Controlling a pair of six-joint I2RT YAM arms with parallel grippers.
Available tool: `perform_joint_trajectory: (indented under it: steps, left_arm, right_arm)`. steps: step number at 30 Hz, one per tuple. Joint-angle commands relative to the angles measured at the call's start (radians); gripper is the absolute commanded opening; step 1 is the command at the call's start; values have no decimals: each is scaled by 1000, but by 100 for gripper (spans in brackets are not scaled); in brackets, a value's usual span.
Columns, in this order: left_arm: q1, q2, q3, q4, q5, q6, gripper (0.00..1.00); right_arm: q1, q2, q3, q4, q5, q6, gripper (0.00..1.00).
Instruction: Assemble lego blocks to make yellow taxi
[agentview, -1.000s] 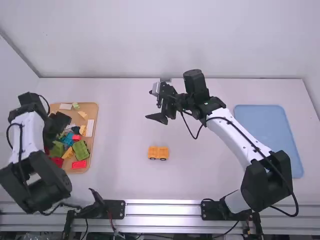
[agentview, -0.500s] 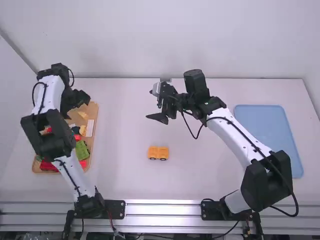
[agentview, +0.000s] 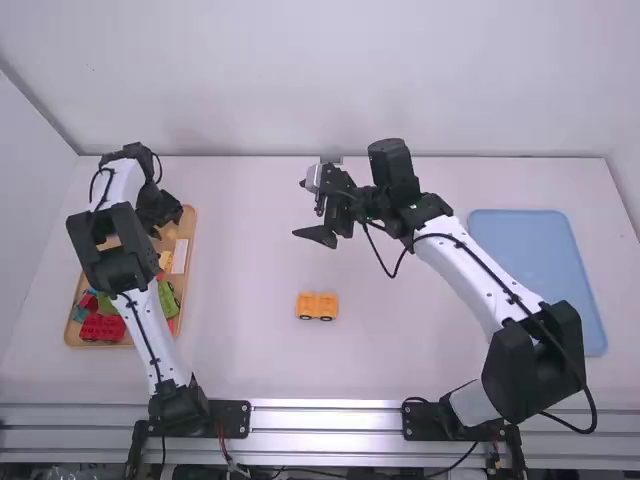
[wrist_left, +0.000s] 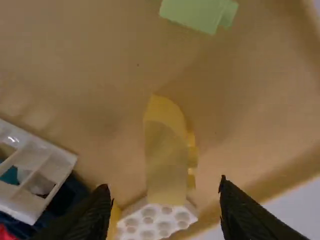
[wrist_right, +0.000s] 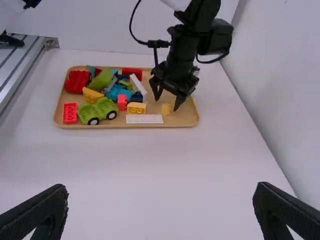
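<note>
Left fingers stand wide, the yellow block below their gap; right fingers gape.

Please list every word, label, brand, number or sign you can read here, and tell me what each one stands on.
None can be read: I find no legible text on the yellow wheeled piece, the tan tray or the blue tray.
Any marks on the white brick's studs are too small to read.

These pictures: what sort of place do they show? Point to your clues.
Probably a robotics lab or test station: two robot arms stand mounted along a metal rail, beside a white table with a tray of toy blocks.
</note>
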Motion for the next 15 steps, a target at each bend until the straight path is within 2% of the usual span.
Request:
perform_joint_trajectory:
  steps: [1, 9, 11, 15]
  left_arm:
    - [11, 4, -26, 9, -11, -26, 55]
    - [11, 4, -91, 90, -11, -27, 45]
    - [11, 4, -96, 100, -11, -27, 39]
    - [11, 4, -97, 97, -11, -46, 39]
  right_arm:
    - [-3, 9, -6, 0, -6, 6, 99]
    - [-3, 9, -6, 1, -6, 5, 99]
    - [-3, 9, -6, 1, -6, 5, 99]
    - [-3, 9, -5, -2, -6, 5, 99]
